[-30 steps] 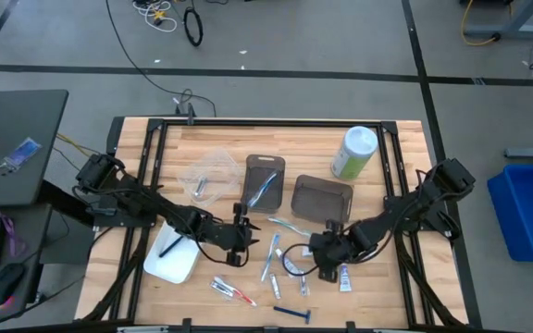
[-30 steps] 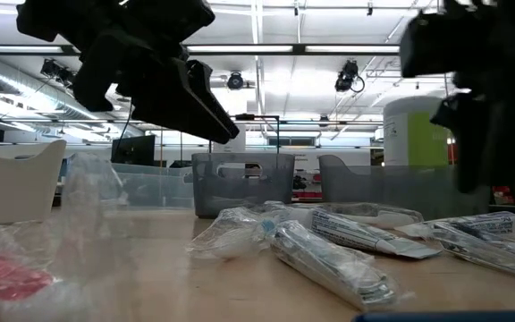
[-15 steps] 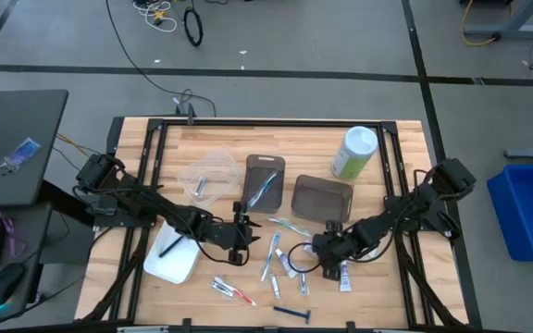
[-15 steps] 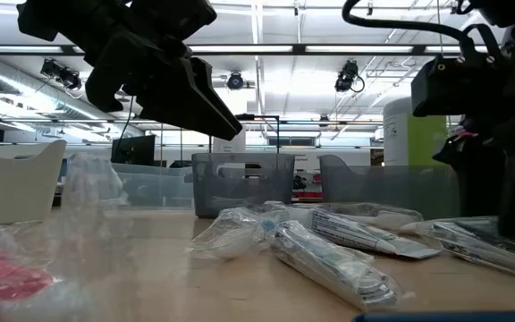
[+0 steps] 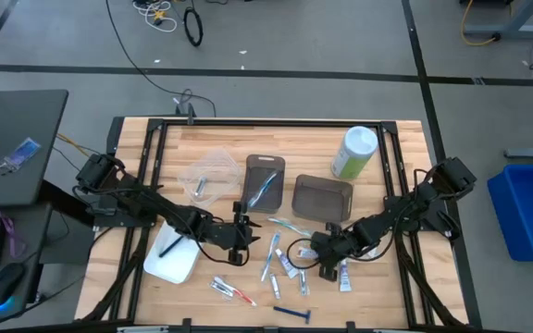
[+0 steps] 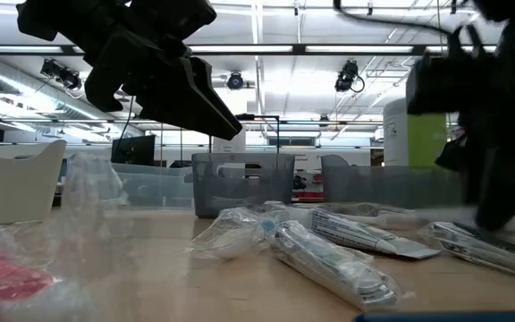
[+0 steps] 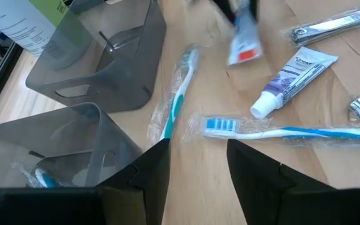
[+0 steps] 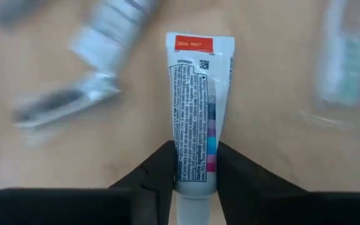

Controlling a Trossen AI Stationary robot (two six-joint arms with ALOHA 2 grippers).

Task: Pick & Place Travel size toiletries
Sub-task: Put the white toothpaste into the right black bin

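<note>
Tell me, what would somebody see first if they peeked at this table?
First the two dark arms meeting at the near middle of the wooden table. The right gripper pinches a small white tube, and the open left gripper waits over wrapped toothbrushes. Then the tall green canister at the far right, beside two dark bins.

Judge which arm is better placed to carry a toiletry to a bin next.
The right. Its end effector is already clamped on a small tube lifted off the wood, near the empty bin. The left end effector is open and empty, hovering over wrapped toothbrushes.
</note>
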